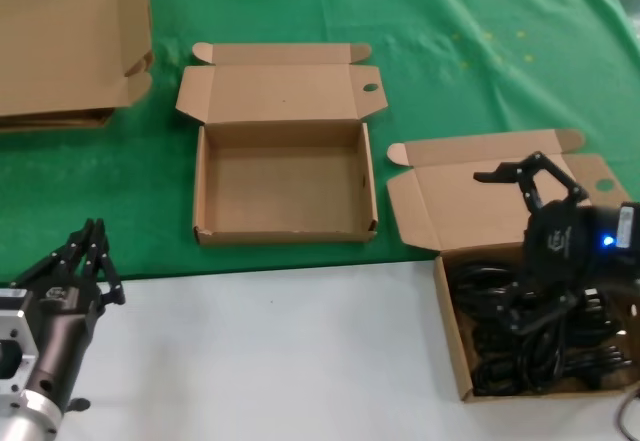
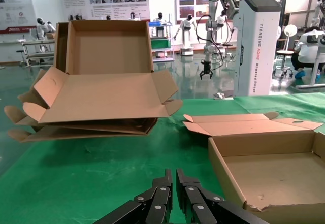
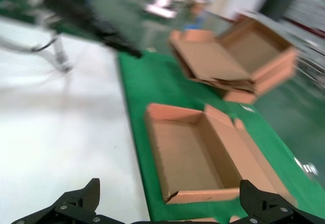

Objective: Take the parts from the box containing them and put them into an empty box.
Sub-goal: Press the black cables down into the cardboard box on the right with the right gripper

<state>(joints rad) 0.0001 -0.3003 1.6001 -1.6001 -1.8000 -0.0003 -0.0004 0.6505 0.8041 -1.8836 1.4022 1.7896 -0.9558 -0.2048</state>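
Observation:
The box containing the parts [image 1: 450, 333] sits at the right on the white table, its lid open behind it, with black parts [image 1: 500, 361] lying in it. My right gripper [image 1: 530, 183] hangs over this box with its fingers spread wide and nothing between them; in the right wrist view [image 3: 169, 186] they frame the empty box [image 3: 188, 153]. The empty box [image 1: 285, 231] lies open on the green cloth in the middle and also shows in the left wrist view [image 2: 269, 173]. My left gripper [image 1: 95, 251] is parked at the near left, shut and empty [image 2: 172, 176].
A stack of open cardboard [image 1: 70, 41] boxes lies at the far left on the green cloth [image 1: 480, 51]; it also shows in the left wrist view [image 2: 101, 97]. The white table surface [image 1: 280, 351] runs along the front.

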